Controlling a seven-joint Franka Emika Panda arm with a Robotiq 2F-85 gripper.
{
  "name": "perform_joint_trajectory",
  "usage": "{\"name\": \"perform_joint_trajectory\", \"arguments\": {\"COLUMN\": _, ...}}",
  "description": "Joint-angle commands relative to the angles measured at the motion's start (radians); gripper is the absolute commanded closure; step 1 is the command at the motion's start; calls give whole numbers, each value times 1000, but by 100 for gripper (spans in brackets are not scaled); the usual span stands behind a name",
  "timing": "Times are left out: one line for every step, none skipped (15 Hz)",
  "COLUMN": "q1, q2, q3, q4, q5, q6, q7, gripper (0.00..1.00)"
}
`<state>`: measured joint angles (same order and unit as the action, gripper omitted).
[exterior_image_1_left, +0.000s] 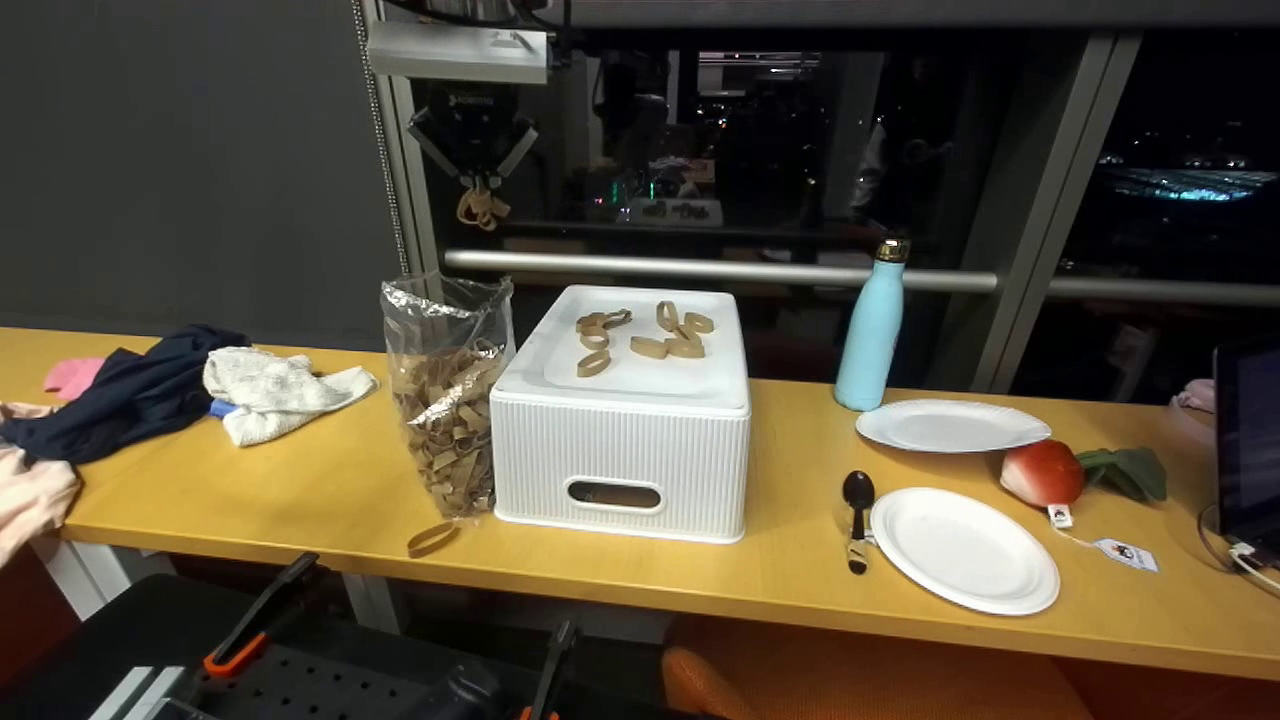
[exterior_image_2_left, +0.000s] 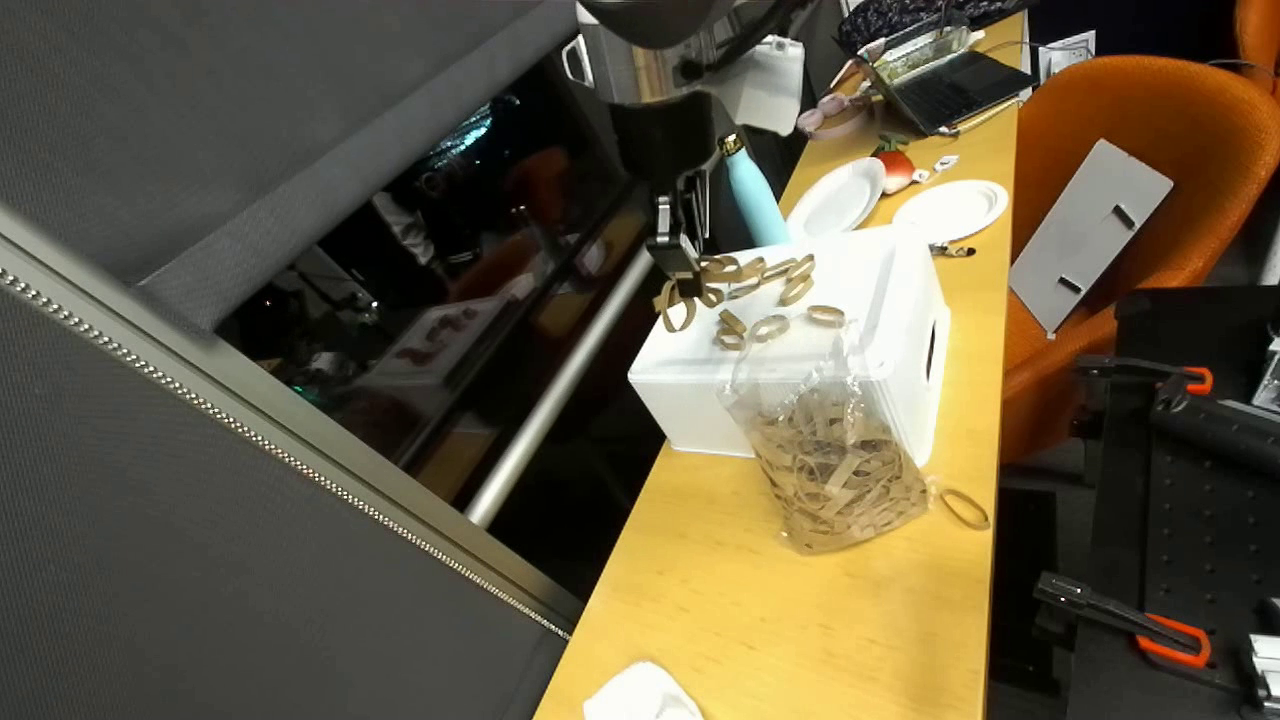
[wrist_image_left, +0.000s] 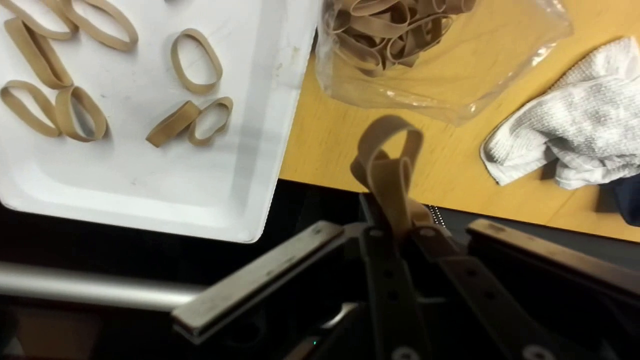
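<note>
My gripper (exterior_image_1_left: 481, 184) is shut on a small cluster of tan rubber bands (exterior_image_1_left: 484, 208), raised in front of the dark window. In the wrist view the gripper (wrist_image_left: 400, 232) pinches the looped bands (wrist_image_left: 389, 175), which stick out past its fingertips; how many is unclear. A white ribbed box (exterior_image_1_left: 620, 465) with a shallow tray-like top is below. Several loose tan bands (exterior_image_1_left: 592, 362) lie on that top, some touching. A clear open bag (exterior_image_1_left: 450, 430) full of tan bands stands against the box's side. One band (exterior_image_1_left: 432, 540) lies on the table by the bag.
On the yellow table (exterior_image_1_left: 300, 490) are a light blue bottle (exterior_image_1_left: 872, 330), two white plates (exterior_image_1_left: 965, 550), a black spoon (exterior_image_1_left: 858, 515), a red plush vegetable (exterior_image_1_left: 1042, 473), a laptop (exterior_image_2_left: 955, 90), a white cloth (exterior_image_1_left: 275, 385) and dark clothing (exterior_image_1_left: 130, 395). A metal rail (exterior_image_1_left: 700, 267) crosses the window behind.
</note>
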<state>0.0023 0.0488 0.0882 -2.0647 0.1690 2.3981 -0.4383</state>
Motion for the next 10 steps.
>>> {"name": "perform_joint_trajectory", "arguments": {"q1": 5, "q2": -13, "q3": -12, "q4": 8, "q5": 66, "q6": -97, "q7": -23, "gripper": 99}}
{"name": "perform_joint_trajectory", "arguments": {"q1": 5, "q2": -10, "q3": -12, "q4": 5, "q5": 77, "q6": -117, "q7": -25, "gripper": 99}}
{"name": "perform_joint_trajectory", "arguments": {"q1": 6, "q2": -5, "q3": -13, "q4": 3, "q5": 82, "q6": -124, "q7": -28, "gripper": 99}}
{"name": "perform_joint_trajectory", "arguments": {"q1": 7, "q2": 3, "q3": -12, "q4": 6, "q5": 92, "q6": -140, "q7": -29, "gripper": 99}}
{"name": "perform_joint_trajectory", "arguments": {"q1": 8, "q2": 11, "q3": -10, "q4": 11, "q5": 99, "q6": -149, "q7": -33, "gripper": 99}}
{"name": "perform_joint_trajectory", "arguments": {"q1": 8, "q2": 21, "q3": -9, "q4": 18, "q5": 103, "q6": -159, "q7": -34, "gripper": 99}}
{"name": "perform_joint_trajectory", "arguments": {"q1": 8, "q2": 32, "q3": -8, "q4": 23, "q5": 110, "q6": -169, "q7": -35, "gripper": 99}}
{"name": "perform_joint_trajectory", "arguments": {"q1": 9, "q2": 41, "q3": -7, "q4": 23, "q5": 115, "q6": -174, "q7": -35, "gripper": 99}}
{"name": "perform_joint_trajectory", "arguments": {"q1": 8, "q2": 46, "q3": -6, "q4": 19, "q5": 121, "q6": -178, "q7": -35, "gripper": 99}}
{"name": "perform_joint_trajectory", "arguments": {"q1": 8, "q2": 49, "q3": -4, "q4": 10, "q5": 127, "q6": -180, "q7": -31, "gripper": 99}}
